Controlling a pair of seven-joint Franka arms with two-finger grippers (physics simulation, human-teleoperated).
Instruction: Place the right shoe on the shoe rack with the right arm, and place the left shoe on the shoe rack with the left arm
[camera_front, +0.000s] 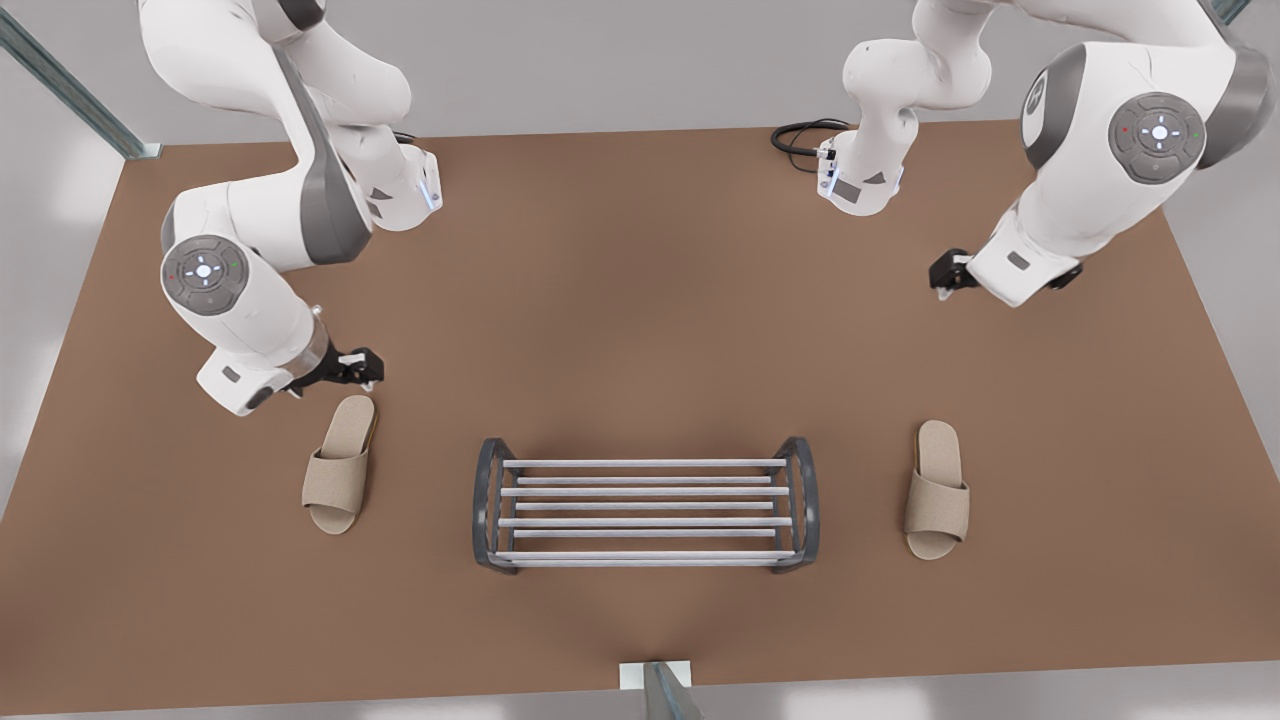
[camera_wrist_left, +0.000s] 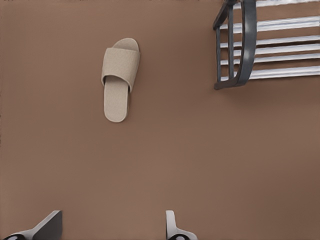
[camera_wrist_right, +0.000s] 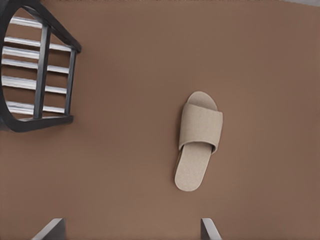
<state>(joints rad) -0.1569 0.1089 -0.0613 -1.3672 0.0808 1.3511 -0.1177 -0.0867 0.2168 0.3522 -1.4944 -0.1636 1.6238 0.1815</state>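
The shoe rack (camera_front: 645, 492), pale silver bars between dark grey end frames, stands in the middle near the table's front edge. The right shoe (camera_front: 340, 465), a beige slipper, lies on the brown table at the front view's left of the rack (camera_wrist_right: 42, 65). My right gripper (camera_front: 366, 374) hovers open just behind the heel of this slipper (camera_wrist_right: 199, 140), its fingertips (camera_wrist_right: 54, 227) wide apart. The left shoe (camera_front: 937, 490), a matching slipper, lies at the front view's right. My left gripper (camera_front: 945, 280) hangs open well behind it, with the slipper (camera_wrist_left: 120, 77) and the rack's end frame (camera_wrist_left: 245, 50) ahead.
Both arm bases stand at the table's back edge, with a black cable (camera_front: 800, 135) beside the one at the front view's right. Bare brown table (camera_front: 640, 300) lies between the arms and behind the rack. A metal post (camera_front: 665, 690) stands at the front edge.
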